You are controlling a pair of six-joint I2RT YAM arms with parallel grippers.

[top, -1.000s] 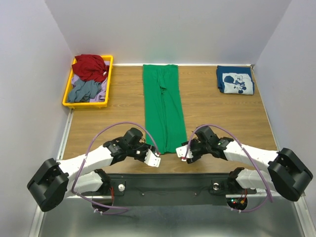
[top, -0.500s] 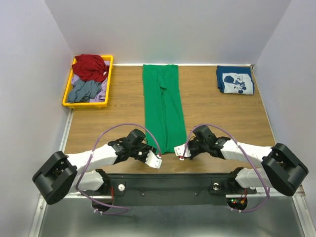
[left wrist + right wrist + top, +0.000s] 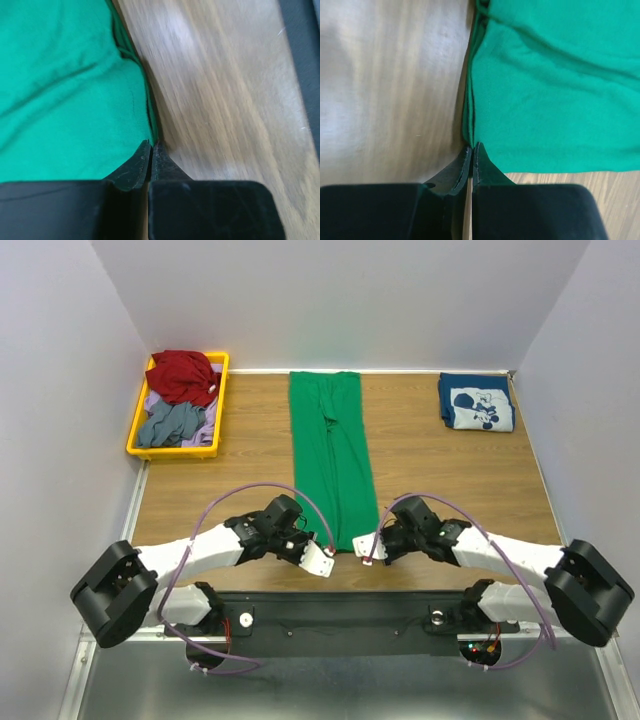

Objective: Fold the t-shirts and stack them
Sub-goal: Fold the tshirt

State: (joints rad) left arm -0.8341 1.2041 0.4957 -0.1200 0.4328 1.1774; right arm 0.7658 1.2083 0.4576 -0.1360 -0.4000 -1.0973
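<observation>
The green shirt [image 3: 330, 455] lies as a long strip on the surface [image 3: 440, 480], with the left end effector [image 3: 151, 147] at its near left corner and the right end effector [image 3: 471, 149] at its near right corner, both closed narrow with tips touching its hem, and the folded navy shirt [image 3: 477, 402] well off to its far right.

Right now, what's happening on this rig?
Both arms are working the plain bright green cloth t-shirt, laid flat as a long folded strip mid-table. The left gripper and right gripper sit shut at its near corners; whether they pinch the hem is unclear. A navy blue t-shirt with white cartoon print lies folded far right.
</observation>
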